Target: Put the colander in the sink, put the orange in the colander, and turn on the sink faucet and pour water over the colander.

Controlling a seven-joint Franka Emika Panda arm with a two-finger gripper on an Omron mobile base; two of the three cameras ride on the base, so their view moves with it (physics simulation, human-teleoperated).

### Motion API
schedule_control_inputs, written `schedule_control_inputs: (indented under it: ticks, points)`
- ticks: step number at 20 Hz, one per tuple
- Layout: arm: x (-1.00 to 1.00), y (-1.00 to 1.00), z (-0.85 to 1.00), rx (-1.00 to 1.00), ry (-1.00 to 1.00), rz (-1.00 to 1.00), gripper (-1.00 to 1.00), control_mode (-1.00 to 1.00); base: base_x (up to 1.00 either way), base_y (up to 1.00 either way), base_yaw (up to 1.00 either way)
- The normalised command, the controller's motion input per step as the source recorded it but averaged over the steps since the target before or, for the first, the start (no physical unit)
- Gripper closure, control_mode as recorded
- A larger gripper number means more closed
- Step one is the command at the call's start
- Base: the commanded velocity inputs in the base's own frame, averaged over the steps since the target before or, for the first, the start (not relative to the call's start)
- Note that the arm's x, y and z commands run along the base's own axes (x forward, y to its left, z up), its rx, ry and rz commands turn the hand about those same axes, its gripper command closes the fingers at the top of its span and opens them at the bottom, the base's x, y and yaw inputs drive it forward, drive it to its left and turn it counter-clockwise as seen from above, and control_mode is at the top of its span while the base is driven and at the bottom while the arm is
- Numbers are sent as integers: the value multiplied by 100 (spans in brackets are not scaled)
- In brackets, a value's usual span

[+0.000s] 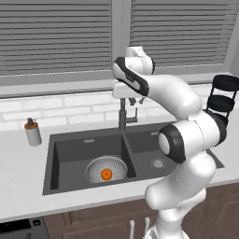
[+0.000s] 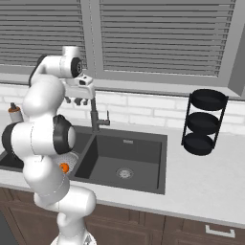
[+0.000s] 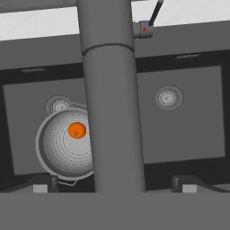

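The silver mesh colander [image 1: 106, 167] sits in the left basin of the dark sink [image 1: 70, 151], and the orange [image 1: 106, 174] rests inside it. In the hand view the colander [image 3: 63, 148] and orange [image 3: 77, 130] lie below, left of the faucet spout [image 3: 112, 99]. My gripper [image 1: 136, 100] hovers open over the top of the sink faucet [image 1: 123, 116], fingers pointing down. The spout runs between the two fingertips [image 3: 42, 185], with a gap on each side. The small side lever [image 3: 152, 20] sticks out near the base. From the right, my arm partly hides the colander [image 2: 71, 159]; the gripper [image 2: 79, 100] hangs over the faucet [image 2: 95, 117].
A soap dispenser [image 1: 32, 132] stands on the counter left of the sink. A black three-tier rack [image 2: 203, 122] stands on the right counter. The right basin [image 2: 125, 158] holds nothing but its drain. White tile wall and window blinds rise close behind the faucet.
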Motion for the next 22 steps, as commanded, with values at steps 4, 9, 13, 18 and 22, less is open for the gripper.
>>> schedule_control_inputs:
  ticks: [4, 9, 13, 18, 22]
  points:
    - [14, 0, 0, 0, 5, 0, -100, -100, 0, 0, 0]
    - [1, 0, -3, 0, 6, 0, -100, -100, 0, 0, 0]
    - [0, 0, -15, 0, 4, 0, -100, -100, 0, 0, 0]
    - [0, 0, -28, 0, 3, 0, -100, -100, 0, 0, 0]
    - [0, 11, -42, 0, 0, 0, -100, -100, 0, 0, 0]
